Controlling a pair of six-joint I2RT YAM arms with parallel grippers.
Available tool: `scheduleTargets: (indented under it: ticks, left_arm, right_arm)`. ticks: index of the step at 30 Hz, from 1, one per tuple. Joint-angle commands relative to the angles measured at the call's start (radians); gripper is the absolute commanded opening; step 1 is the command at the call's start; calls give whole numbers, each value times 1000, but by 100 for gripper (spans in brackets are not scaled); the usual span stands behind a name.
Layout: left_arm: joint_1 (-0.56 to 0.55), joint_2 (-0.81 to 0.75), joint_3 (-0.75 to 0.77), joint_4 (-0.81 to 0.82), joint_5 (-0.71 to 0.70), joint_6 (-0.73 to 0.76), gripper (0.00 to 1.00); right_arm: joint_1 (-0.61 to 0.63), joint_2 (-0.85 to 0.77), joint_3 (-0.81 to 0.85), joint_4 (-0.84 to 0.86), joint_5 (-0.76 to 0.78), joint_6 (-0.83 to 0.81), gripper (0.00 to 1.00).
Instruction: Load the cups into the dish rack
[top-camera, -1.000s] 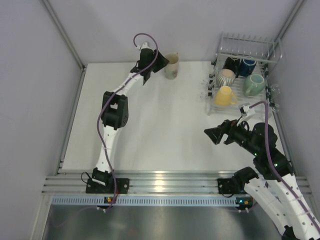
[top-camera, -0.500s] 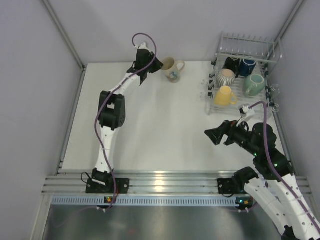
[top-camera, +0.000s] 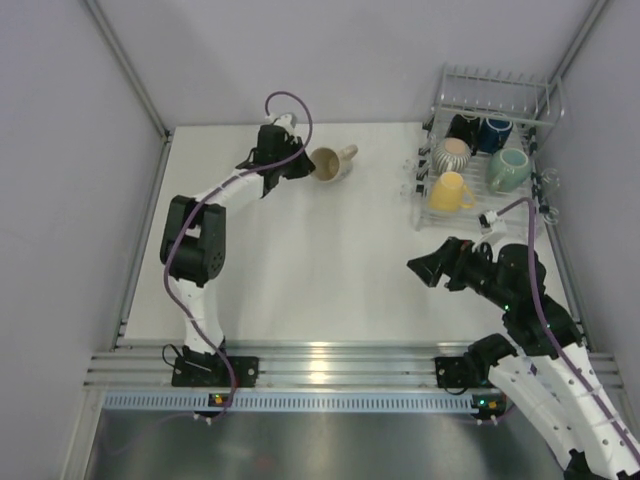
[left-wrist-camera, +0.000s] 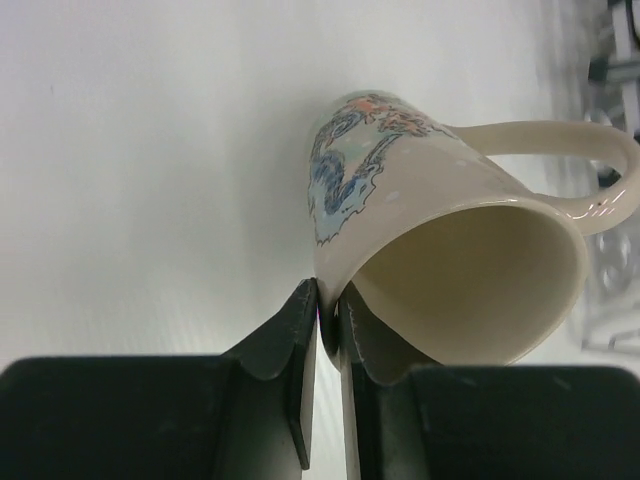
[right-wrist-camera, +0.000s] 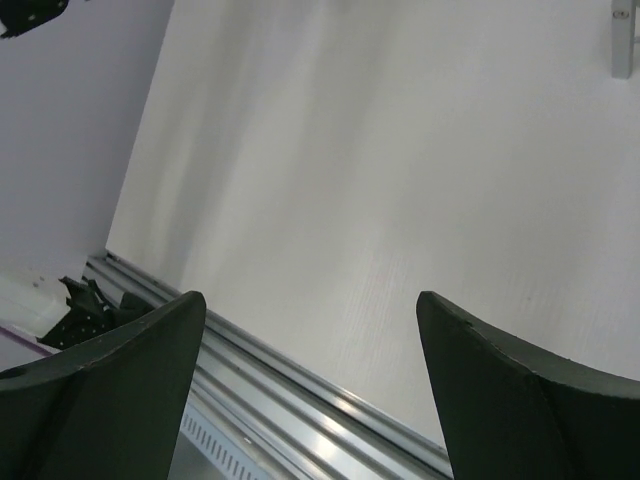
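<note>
My left gripper (top-camera: 300, 164) is shut on the rim of the tall cream cup (top-camera: 330, 163), which is tipped on its side with its mouth toward the arm and its handle pointing right. In the left wrist view the cup (left-wrist-camera: 420, 200) shows a blue-green mark, and my fingers (left-wrist-camera: 300, 330) pinch its wall. The dish rack (top-camera: 523, 202) stands at the far right and holds the yellow (top-camera: 450, 191), grey ribbed (top-camera: 451, 155), teal-green (top-camera: 508, 168), dark blue (top-camera: 494, 133) and black (top-camera: 463, 127) cups. My right gripper (top-camera: 418, 270) is open and empty, in front of the rack.
An aluminium rail (top-camera: 330, 360) runs along the table's near edge; it also shows in the right wrist view (right-wrist-camera: 300, 390). Grey walls close the left, back and right sides.
My left arm has drawn back toward the near left, tipping the cream cup from upright onto its side. The right arm has barely moved.
</note>
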Motion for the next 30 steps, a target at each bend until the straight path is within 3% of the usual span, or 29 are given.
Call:
scheduleTargets:
  ticks: [1, 2, 6, 14, 23, 30]
  left_arm:
    - [-7, -222, -224, 185, 78, 131, 0]
    - [-8, -289, -337, 265, 84, 165, 0]
    - [-5, -417, -522, 359, 86, 200, 0]
    - [-7, -613, -735, 437, 146, 210, 0]
    - [-14, -936, -1119, 755, 288, 157, 0]
    - [-33, -1066, -1225, 853, 316, 185, 0]
  right_arm:
    - [14, 51, -4, 19, 9, 107, 87]
    - [14, 61, 2, 21, 5, 104, 86]
    - [14, 104, 27, 16, 5, 101, 86]
    - [15, 147, 7, 62, -38, 152, 85]
    - [28, 384, 24, 271, -310, 280, 73]
    - [100, 571, 1, 522, -485, 452, 72]
